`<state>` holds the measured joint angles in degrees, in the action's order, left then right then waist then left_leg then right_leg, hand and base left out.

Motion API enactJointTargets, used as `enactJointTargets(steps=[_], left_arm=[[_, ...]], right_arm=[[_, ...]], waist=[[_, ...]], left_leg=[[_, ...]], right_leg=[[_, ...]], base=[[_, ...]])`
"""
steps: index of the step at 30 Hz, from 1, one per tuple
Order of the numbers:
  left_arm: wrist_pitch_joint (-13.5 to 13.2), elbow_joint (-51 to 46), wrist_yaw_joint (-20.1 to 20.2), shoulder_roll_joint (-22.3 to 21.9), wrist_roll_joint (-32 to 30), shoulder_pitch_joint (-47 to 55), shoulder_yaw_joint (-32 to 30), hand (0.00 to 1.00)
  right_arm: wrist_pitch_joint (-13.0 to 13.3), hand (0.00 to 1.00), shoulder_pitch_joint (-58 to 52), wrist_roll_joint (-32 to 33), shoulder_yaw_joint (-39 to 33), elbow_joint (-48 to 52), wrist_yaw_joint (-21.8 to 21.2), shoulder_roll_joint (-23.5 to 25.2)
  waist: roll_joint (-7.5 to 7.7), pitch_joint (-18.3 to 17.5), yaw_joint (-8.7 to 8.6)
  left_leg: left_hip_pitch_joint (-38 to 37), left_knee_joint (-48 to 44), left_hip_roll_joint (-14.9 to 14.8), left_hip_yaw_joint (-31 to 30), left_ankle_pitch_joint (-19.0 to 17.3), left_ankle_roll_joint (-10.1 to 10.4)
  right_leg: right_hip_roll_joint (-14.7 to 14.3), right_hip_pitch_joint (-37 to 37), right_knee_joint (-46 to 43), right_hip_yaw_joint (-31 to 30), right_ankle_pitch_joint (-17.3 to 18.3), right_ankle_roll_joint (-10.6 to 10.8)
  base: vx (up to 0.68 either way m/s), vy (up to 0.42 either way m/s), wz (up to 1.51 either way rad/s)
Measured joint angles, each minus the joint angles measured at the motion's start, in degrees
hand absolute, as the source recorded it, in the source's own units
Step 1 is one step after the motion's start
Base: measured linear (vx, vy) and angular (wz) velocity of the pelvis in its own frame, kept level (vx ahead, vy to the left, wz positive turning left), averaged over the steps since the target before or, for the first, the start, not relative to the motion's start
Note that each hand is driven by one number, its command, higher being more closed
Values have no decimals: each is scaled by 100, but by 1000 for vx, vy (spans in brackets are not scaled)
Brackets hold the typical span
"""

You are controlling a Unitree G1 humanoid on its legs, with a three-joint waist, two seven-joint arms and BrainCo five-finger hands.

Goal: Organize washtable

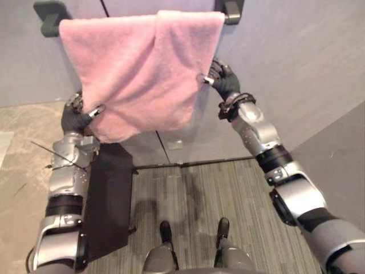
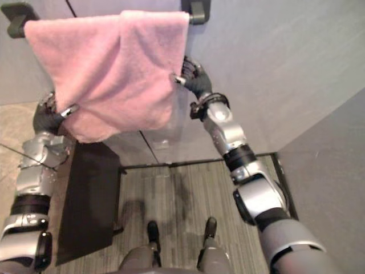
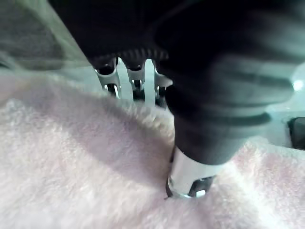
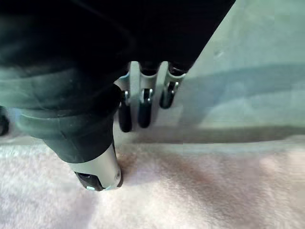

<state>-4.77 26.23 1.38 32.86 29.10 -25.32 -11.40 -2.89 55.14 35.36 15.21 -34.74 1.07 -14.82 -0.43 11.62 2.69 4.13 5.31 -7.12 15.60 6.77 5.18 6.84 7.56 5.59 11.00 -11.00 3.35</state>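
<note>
The left arm (image 1: 64,171) and the right arm (image 1: 259,132) are built from silver-grey shell segments separated by black joint bands. The upper segments are broad and rounded; the forearm segments are narrower. A dark ribbed cover encloses the wrist and the back of the left robot hand (image 1: 76,117) and of the right robot hand (image 1: 224,81). The fingers (image 4: 144,112) are silver with dark tips and sit in a row. The thumb (image 3: 188,174) is a silver cylinder set apart from that row.
</note>
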Motion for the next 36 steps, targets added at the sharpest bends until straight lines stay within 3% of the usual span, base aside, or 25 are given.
enactJointTargets(steps=[14, 18, 22, 25, 28, 32, 36], left_arm=[[58, 188, 167, 138, 58, 68, 10, 0], [58, 180, 231, 173, 61, 154, 1, 0], [57, 27, 202, 173, 59, 313, -333, 0], [42, -418, -86, 135, 52, 640, -946, 0], [-130, -1507, -588, -302, -119, 1078, -1820, 0], [-204, -2184, -867, -571, -532, 1405, -2064, 0], [-210, -2970, -902, -622, -963, 1640, -2060, 0]], right_arm=[[-17, 0, -199, 4, -72, 4, -21, -39], [-18, 0, -388, 1, -346, 145, -19, -133], [-16, 0, -1132, -23, -1086, 952, 10, -361], [-10, 0, -1864, -235, -1996, 1693, 234, -377], [31, 0, -2542, -874, -3034, 2597, 653, -377], [158, 0, -2807, -1255, -3266, 3139, 887, -376], [272, 0, -3006, -1000, -2947, 3570, 628, -378]], waist=[[-18, -249, 0], [-28, -271, -4], [-35, -284, -4], [-65, -398, -19], [-163, -516, -57], [-313, -712, -79], [-413, -810, -159]], left_leg=[[-34, 0, -1, -8, 0, 1], [-90, 0, 1, -24, -1, 1], [-101, 0, 9, -56, -2, 1], [-103, 0, 7, -74, -2, 1], [-234, 49, 16, -111, -5, 1], [-296, 53, 5, -124, -8, 3], [-307, 54, -16, -127, -30, 39]], right_leg=[[0, -39, 2, 1, -7, -9], [2, -110, 5, 16, -6, -8], [15, -146, 6, 53, -2, -5], [14, -158, 7, 76, 5, 1], [30, -309, 7, 158, 58, 9], [25, -379, 16, 210, 171, 21], [16, -425, 32, 281, 187, 38]], base=[[0, 0, 0], [1, 2, 1], [4, 12, 5], [7, 3, 2], [9, 9, 7], [0, 0, 0], [-35, -1, 7]])
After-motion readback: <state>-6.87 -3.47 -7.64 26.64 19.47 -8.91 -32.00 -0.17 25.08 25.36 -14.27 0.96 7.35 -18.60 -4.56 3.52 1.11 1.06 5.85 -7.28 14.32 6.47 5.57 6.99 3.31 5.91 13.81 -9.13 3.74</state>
